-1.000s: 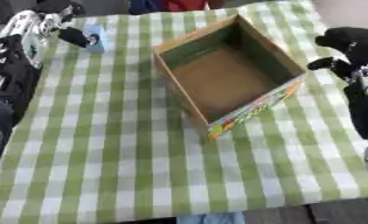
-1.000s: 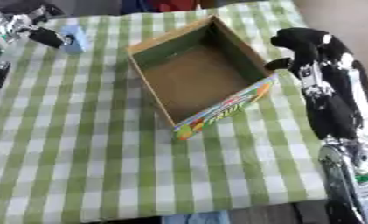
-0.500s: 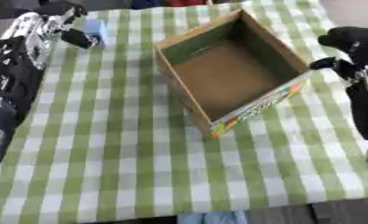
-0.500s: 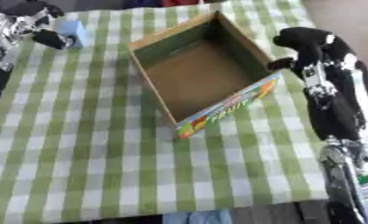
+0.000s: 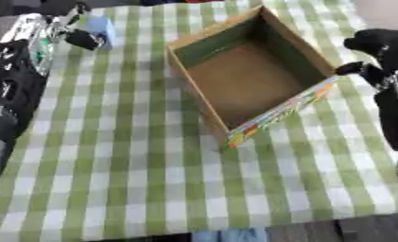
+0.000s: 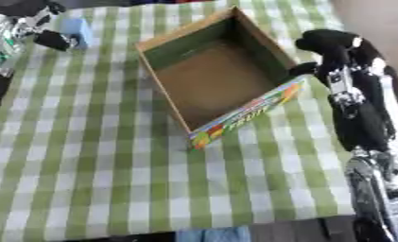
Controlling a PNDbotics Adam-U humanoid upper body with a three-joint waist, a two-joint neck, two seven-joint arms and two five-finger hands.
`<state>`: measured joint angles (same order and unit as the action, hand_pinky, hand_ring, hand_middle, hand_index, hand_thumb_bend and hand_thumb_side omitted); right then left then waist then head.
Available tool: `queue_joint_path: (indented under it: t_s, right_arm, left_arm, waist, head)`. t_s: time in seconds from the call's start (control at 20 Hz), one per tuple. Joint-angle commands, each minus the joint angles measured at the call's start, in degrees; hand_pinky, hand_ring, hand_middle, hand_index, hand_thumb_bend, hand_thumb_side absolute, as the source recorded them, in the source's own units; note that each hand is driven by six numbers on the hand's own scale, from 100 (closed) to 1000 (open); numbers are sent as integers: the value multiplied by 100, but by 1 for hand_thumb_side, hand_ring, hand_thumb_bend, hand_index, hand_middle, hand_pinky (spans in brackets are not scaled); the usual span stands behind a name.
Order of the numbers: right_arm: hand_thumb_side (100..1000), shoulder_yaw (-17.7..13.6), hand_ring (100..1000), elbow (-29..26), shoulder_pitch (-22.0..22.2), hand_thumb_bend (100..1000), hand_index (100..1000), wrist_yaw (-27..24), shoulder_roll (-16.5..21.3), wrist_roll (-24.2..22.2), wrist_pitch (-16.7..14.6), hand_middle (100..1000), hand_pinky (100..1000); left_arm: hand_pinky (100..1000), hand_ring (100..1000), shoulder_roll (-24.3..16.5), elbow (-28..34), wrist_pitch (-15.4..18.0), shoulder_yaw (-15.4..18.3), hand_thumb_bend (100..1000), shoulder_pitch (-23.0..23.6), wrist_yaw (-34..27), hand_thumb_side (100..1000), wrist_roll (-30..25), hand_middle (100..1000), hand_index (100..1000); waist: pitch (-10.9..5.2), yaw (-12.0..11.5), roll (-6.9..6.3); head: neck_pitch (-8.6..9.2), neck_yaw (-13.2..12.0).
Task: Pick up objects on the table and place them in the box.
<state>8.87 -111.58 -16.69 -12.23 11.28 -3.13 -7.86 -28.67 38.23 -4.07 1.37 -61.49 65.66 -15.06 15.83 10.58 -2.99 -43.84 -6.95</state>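
Observation:
A small light-blue block (image 5: 102,29) lies at the far left of the checked cloth. My left hand (image 5: 65,29) comes in from the upper left, and its thumb and fingers curl against the block's left side, pinching it. The open cardboard box (image 5: 203,97) sits in the middle, turned at an angle, brown and empty inside, with a colourful printed front wall. To the right of the box my black right hand (image 6: 334,45) has its fingers curled and holds nothing. One of its fingertips hovers above the box's right corner.
A green-and-white checked cloth (image 5: 111,165) covers the table. The table's front edge runs along the bottom, where a bit of blue cloth (image 5: 227,235) shows. My right forearm (image 6: 363,123) lies along the right side.
The whole picture has shifted a little, so the camera moved. The blue block has stayed in place on the cloth, and my left hand has come down slightly. My right hand has stayed above the box's right corner.

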Motion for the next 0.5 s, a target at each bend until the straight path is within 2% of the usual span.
queue_joint_path:
  t_s: [0.05,0.4,0.5]
  right_arm:
    - [477,2,789,-106,-85,100,719,41,-2,-8,-19,712,598]
    - [482,0,789,-98,-105,100,718,64,-38,-1,-21,712,597]
    - [482,-1,789,-95,-110,100,718,69,-47,5,-22,711,597]
  left_arm:
    - [808,817,-163,81,-19,46,286,-104,4,455,84,851,946]
    - [782,780,-163,95,-210,54,287,-103,144,478,431,818,966]
    - [758,734,-152,95,-246,44,282,-103,202,456,552,767,930]
  waist:
    - [-53,10,4]
    - [114,73,-19]
    - [138,86,-28]
  head:
    - [-28,-9]
    - [-28,-52]
    - [-28,-68]
